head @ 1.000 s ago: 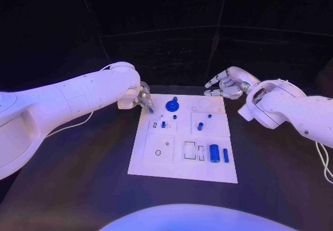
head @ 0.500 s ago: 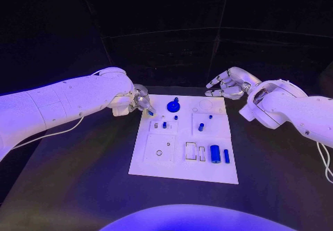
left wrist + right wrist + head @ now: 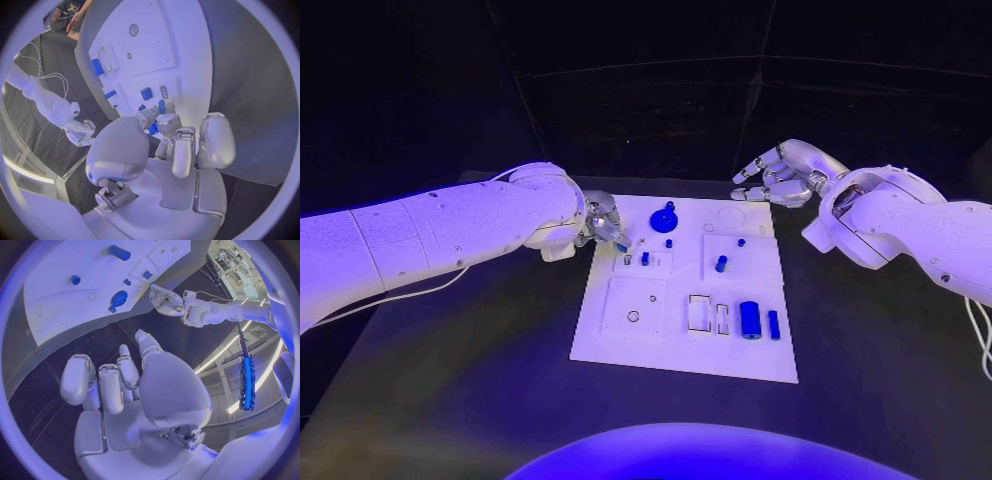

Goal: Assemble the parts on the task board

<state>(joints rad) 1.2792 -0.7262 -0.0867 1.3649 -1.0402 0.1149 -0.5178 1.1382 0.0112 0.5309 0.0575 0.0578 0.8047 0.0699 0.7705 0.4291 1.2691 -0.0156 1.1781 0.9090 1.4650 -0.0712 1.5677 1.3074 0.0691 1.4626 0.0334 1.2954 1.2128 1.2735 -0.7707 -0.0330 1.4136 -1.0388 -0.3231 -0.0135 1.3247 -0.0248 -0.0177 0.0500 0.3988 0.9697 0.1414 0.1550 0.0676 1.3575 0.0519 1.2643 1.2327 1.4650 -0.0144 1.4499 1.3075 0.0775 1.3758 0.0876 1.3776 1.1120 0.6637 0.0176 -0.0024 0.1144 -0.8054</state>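
Head view: the left robot hand point(image 3: 602, 222) pinches a small blue part point(image 3: 620, 241) at the board's point(image 3: 661, 340) left edge, apparently to seat it next, which needs careful alignment. Right wrist view: the right robot hand point(image 3: 125, 385) hovers beyond the board, fingers loosely apart, holding nothing.

The white task board point(image 3: 687, 300) lies on the black table point(image 3: 459, 380). The left hand point(image 3: 603, 222) hovers near the board's far left corner, fingers pinching a small blue part. The right hand point(image 3: 780, 172) hovers beyond the board's far right corner, fingers apart, holding nothing. Near the board's far edge stands a round blue part point(image 3: 662, 215).
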